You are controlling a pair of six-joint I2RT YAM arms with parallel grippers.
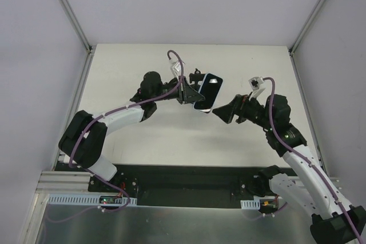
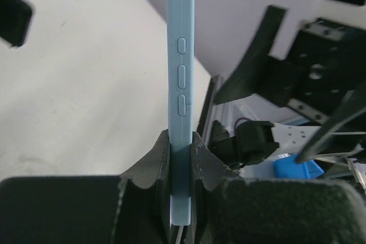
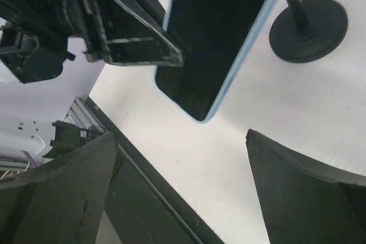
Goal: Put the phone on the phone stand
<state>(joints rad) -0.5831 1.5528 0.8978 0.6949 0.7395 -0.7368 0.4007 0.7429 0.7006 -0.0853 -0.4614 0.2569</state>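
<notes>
Overhead, at frame centre, the left gripper (image 1: 187, 93) is clamping a flat black-screened smartphone in a pale blue case (image 1: 207, 92). The right gripper (image 1: 219, 112) is hovering just lower right of it. In the left wrist view, black padded fingers (image 2: 150, 167) are pinching the phone's blue edge upright. In the right wrist view, the right jaws are gaping wide and holding nothing. The phone is hanging over the white table (image 3: 229, 158), near a small black disc-based stand (image 3: 311, 30) at upper left.

- I see the phone (image 1: 207, 91) above the table (image 1: 143, 141), near its middle.
- My left gripper (image 1: 187, 94) pinches it from its 9 o'clock.
- My right gripper (image 1: 219, 113) lies at its 5 o'clock, apart from it.
- The phone stand (image 3: 309, 27) stands on the table at the phone's 11 o'clock.
</notes>
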